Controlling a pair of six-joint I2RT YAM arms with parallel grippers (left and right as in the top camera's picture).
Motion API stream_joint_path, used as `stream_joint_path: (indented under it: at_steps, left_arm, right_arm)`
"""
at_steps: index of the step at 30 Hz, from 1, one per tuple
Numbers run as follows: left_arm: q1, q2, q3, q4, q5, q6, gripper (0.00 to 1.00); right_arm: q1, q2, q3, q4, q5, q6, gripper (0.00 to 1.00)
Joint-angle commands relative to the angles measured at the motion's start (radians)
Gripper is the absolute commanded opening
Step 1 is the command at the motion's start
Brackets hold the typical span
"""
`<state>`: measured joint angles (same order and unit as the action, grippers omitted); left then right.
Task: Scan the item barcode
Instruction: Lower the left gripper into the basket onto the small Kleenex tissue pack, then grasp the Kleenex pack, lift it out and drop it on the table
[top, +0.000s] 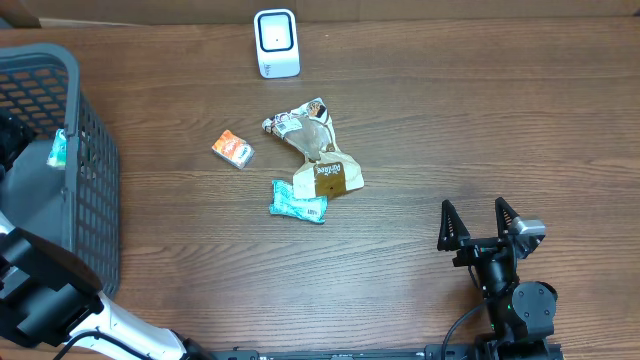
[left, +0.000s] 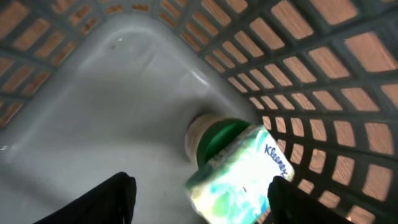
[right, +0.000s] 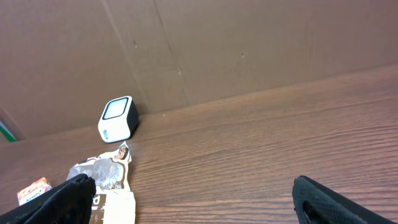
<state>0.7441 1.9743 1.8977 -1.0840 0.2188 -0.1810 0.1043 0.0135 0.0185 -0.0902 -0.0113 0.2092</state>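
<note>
Inside the grey mesh basket (top: 96, 190) at the table's left edge, the left gripper (left: 202, 183) hangs over a Kleenex tissue pack (left: 239, 177). Its jaws stand well apart. The left finger is clearly apart from the pack, the right one just beside it, and whether that one touches cannot be told. The pack lies tilted on the basket floor against a green-capped white container (left: 214, 134), close to the mesh wall.

From overhead the same pack (top: 58, 150) shows through the basket's rim. The white barcode scanner (top: 276, 43) stands upright at the far edge of the wooden table (top: 480, 120). Three more items sit mid-table: an orange packet (top: 232, 149), a crumpled brown-and-white pouch (top: 320, 150) and, touching its near end, a teal packet (top: 299, 201).

The right gripper (top: 473, 205) is held well above the table at the near right, well apart from the items, with its fingers spread wide and holding nothing.
</note>
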Motion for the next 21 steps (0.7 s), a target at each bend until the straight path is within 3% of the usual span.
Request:
stream_joint_path:
  at_steps: [1, 17, 19, 21]
  left_arm:
    - [-0.007, 0.001, -0.080, 0.041, 0.073, 0.070, 0.72]
    - [-0.046, 0.001, -0.266, 0.190, 0.080, 0.107, 0.73]
    - [-0.046, 0.001, -0.296, 0.206, 0.063, 0.107, 0.68]
    - [-0.046, 0.001, -0.315, 0.217, 0.059, 0.107, 0.54]
  right_arm:
    - [-0.004, -0.011, -0.011, 0.006, 0.002, -0.001, 1.00]
    - [-0.004, -0.011, -0.011, 0.006, 0.002, -0.001, 1.00]
    - [-0.004, -0.011, -0.011, 0.006, 0.002, -0.001, 1.00]
    - [-0.004, -0.011, -0.011, 0.006, 0.002, -0.001, 1.00]
